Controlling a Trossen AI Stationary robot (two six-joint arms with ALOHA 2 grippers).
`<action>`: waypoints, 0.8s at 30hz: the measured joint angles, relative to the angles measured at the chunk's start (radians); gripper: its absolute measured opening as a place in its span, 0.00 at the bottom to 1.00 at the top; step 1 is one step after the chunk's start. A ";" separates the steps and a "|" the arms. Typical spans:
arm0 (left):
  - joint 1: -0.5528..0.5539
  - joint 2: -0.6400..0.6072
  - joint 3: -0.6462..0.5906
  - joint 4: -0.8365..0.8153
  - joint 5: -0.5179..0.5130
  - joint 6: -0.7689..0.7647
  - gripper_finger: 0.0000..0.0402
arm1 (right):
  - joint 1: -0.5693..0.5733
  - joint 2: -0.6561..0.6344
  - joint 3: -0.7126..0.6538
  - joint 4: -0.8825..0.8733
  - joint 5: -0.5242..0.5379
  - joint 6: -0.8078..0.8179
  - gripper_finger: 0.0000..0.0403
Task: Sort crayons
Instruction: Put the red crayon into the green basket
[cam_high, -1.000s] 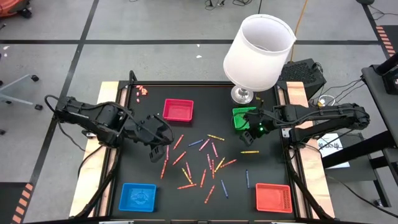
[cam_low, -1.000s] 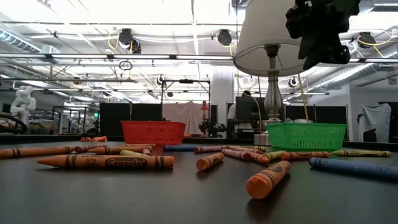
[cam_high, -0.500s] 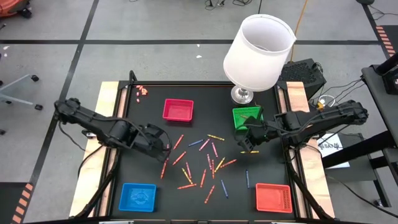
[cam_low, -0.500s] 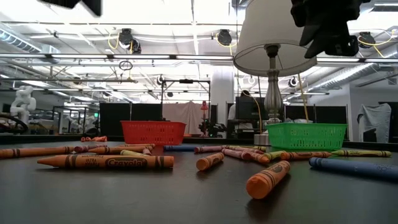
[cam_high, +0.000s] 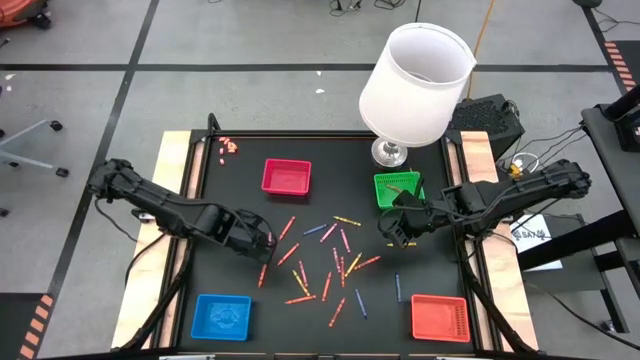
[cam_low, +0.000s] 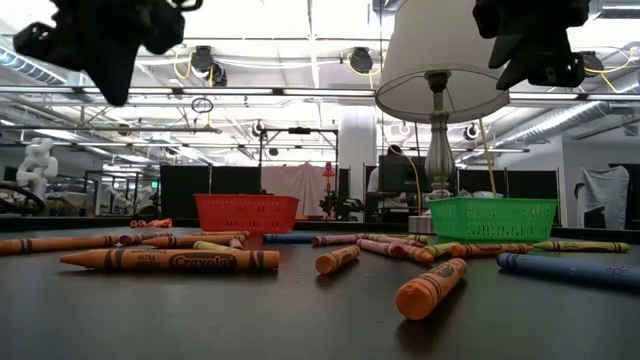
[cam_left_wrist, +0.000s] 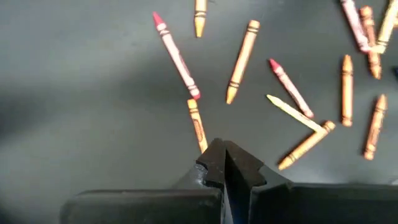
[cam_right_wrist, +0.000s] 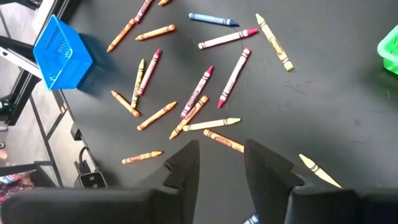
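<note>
Many crayons (cam_high: 330, 262), mostly orange, red and pink with some yellow and blue, lie flat and scattered on the middle of the black table. My left gripper (cam_high: 262, 244) is shut and empty. It hovers over the left edge of the scatter, just above an orange crayon (cam_left_wrist: 198, 124), and shows high in the low view (cam_low: 100, 45). My right gripper (cam_high: 392, 228) is open and empty. It hovers over the right side of the scatter, near the green tray (cam_high: 398, 187), above an orange crayon (cam_right_wrist: 222, 142) and a yellow one (cam_right_wrist: 317, 169).
A red tray (cam_high: 286, 177) stands at the far middle, a blue tray (cam_high: 222, 315) at the near left and an orange-red tray (cam_high: 440, 317) at the near right. A lamp with a white shade (cam_high: 415, 80) stands behind the green tray. A few small pieces (cam_high: 228, 147) lie at the far left corner.
My left gripper has stretched out a little toward the crayons and come down, entering the low view from above. My right gripper has moved from over the green tray toward the near edge, over the right side of the scatter. The crayons have not moved.
</note>
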 joint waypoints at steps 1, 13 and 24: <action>0.003 0.000 -0.012 -0.002 0.003 -0.014 0.06 | 0.003 0.000 0.000 0.000 0.000 0.000 0.27; 0.030 0.043 -0.081 0.037 -0.094 -0.118 0.40 | 0.031 0.001 0.000 0.000 0.015 0.009 0.27; 0.049 0.229 -0.081 0.194 -0.043 -0.061 0.43 | 0.036 0.021 -0.001 -0.010 0.028 -0.031 0.27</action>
